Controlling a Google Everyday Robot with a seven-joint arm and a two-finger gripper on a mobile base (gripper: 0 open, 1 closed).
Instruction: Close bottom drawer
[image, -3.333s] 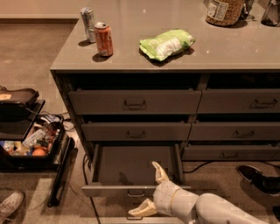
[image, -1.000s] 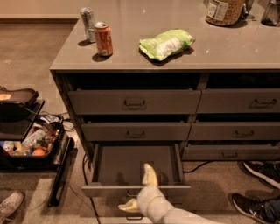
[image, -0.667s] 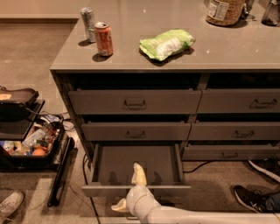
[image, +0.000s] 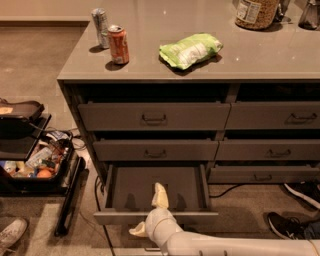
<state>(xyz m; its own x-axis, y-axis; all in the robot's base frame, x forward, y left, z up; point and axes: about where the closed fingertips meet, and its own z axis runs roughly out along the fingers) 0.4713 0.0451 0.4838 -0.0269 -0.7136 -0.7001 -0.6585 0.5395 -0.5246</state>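
Note:
The bottom drawer (image: 125, 186) of the left stack is pulled out, its dark inside bare. Its low front (image: 115, 218) faces me near the frame's lower edge; the handle is hidden behind the arm. My gripper (image: 149, 214) sits at the middle of that front, open. One cream finger (image: 160, 195) points up over the front edge into the drawer. The other finger (image: 137, 230) sticks out to the lower left, outside the front. The white arm (image: 225, 246) comes in from the lower right.
On the counter stand a red can (image: 118, 44), a silver can (image: 101, 28), a green bag (image: 190, 50) and a jar (image: 257, 11). A black bin of clutter (image: 30, 167) lies on the floor at left. Shoes (image: 290, 225) are at the right; a cable (image: 227, 190) trails nearby.
My gripper has slid left along the drawer front, from right of centre to its middle, and is still moving. The drawer stands just as far out. The shoes at right shifted.

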